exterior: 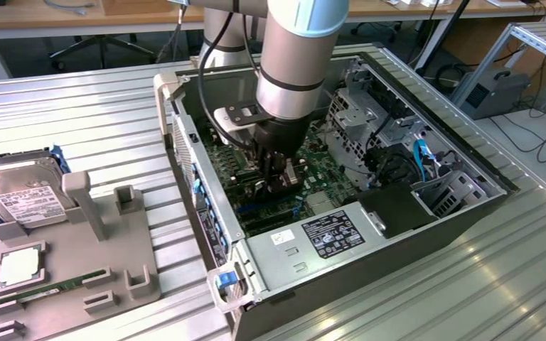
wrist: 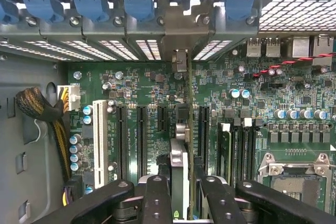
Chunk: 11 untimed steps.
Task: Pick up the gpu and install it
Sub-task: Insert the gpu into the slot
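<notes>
The gpu [wrist: 181, 129] is seen edge-on in the wrist view as a thin dark card with a silver bracket end, stood upright over the green motherboard [wrist: 152, 85] between the black expansion slots. The open PC case [exterior: 463, 160] is laid on a ribbed metal worktop [exterior: 93, 106] (a hard drive [exterior: 22, 195] is parked off to the exterior view's left), with desks behind. The arm is pointed straight down into the case, and the gripper [wrist: 181, 182] is clamped on the gpu's top edge.

Matt black plastic hand [wrist: 181, 198], shiny metal gpu [wrist: 180, 129] bracket, ribbed alu table [exterior: 425, 284].
</notes>
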### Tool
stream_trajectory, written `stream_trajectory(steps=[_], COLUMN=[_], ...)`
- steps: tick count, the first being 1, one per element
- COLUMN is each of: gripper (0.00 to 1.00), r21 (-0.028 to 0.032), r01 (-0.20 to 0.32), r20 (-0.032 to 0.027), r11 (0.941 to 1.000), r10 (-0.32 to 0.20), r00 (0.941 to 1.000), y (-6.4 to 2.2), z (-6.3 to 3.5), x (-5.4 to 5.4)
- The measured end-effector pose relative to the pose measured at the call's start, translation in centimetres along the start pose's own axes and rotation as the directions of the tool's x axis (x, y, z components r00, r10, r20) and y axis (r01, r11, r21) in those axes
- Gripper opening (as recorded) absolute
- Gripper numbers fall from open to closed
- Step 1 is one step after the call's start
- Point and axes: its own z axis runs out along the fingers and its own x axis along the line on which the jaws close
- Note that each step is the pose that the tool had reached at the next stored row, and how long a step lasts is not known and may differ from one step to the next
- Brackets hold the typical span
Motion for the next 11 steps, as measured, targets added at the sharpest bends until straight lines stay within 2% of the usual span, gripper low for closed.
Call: stream_trajectory(steps=[11], gripper=[0.27], r21=[0.0011], r01=[0.000], r20=[-0.0003], r11=[1.0000], r10=[0.000], r00=[1.0000], y=[0.17], z=[0.13], x=[0.01])
